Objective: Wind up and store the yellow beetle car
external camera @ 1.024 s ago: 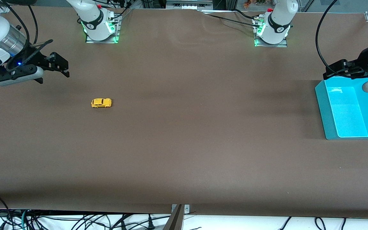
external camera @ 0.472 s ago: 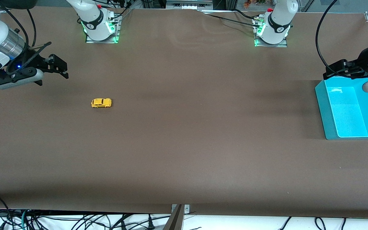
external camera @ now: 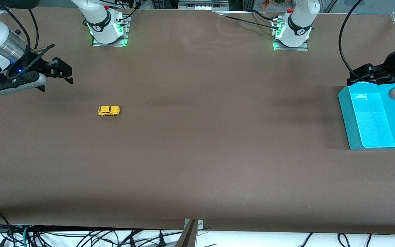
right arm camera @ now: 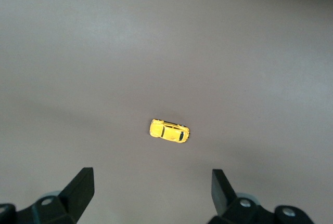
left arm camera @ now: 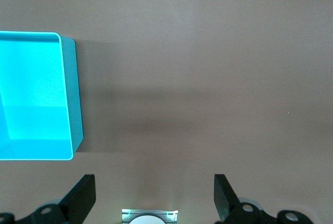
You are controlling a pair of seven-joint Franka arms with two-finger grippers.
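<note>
Front view: yellow beetle car (external camera: 108, 110) on its wheels on the brown table (external camera: 197, 144), toward the right arm's end, touched by nothing. Right gripper (external camera: 57, 76) up in the air over bare table near the car, spread wide, holding nothing. Left gripper (external camera: 363, 77) above the table at the rim of the cyan bin (external camera: 346, 116), at the left arm's end, well apart from the car. Left wrist view: fingertips (left arm camera: 83, 198) set wide with nothing between, cyan bin (left arm camera: 73, 104) beside them, open side up. Right wrist view: fingertips (right arm camera: 80, 187) likewise wide and empty, car (right arm camera: 169, 131) on the table between them, roof up.
</note>
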